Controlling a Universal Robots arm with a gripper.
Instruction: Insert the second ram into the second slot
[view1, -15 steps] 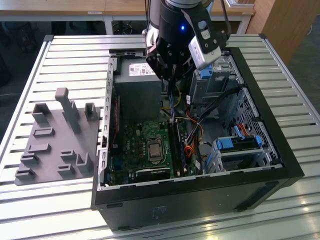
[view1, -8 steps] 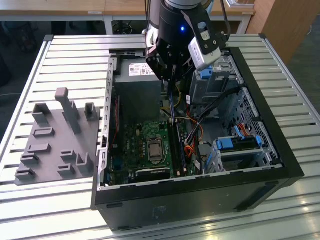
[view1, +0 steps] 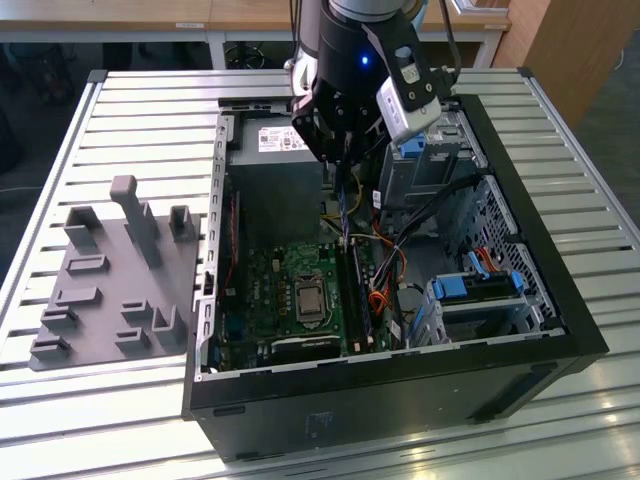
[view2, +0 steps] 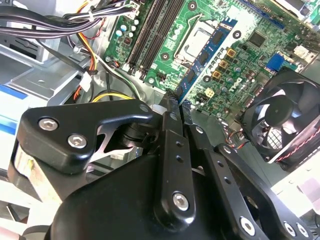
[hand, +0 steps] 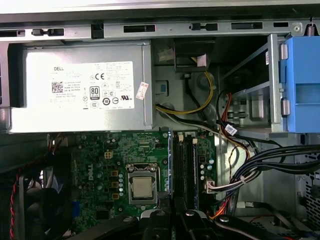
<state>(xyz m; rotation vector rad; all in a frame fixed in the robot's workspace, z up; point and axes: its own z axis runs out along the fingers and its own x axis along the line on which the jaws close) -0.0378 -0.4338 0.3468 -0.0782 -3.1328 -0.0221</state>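
Closest to the lens in the second wrist view, the gripper (view2: 180, 106) has its jaws clamped on the memory stick (view2: 204, 57), which juts out from between them over the green board (view2: 250, 62).

Reading the exterior view from its left, we see a grey holder tray (view1: 110, 290) on the slatted table (view1: 580, 180), just beside the open computer case (view1: 400, 400). Inside the case come the board, then the black slots (view1: 350, 298), and the blue brackets (view1: 478, 287) toward the exterior view's right. The stick hangs on end from the gripper above the far end of the slots and apart from them, so we judge it is not yet seated.

The main risk, as we see it, is a skewed or offset descent. A stick that meets the wrong slot or comes down tilted would jam, or load the board at one end. The loose cables (hand: 295, 160) near the slots could also catch.

The exterior view gives us the stick's height above the board. The first wrist view looks straight down and shows the stick edge-on, running along beside the slots. The second wrist view shows the grip itself and the stick's chips. One slot may already be filled, but we cannot tell.
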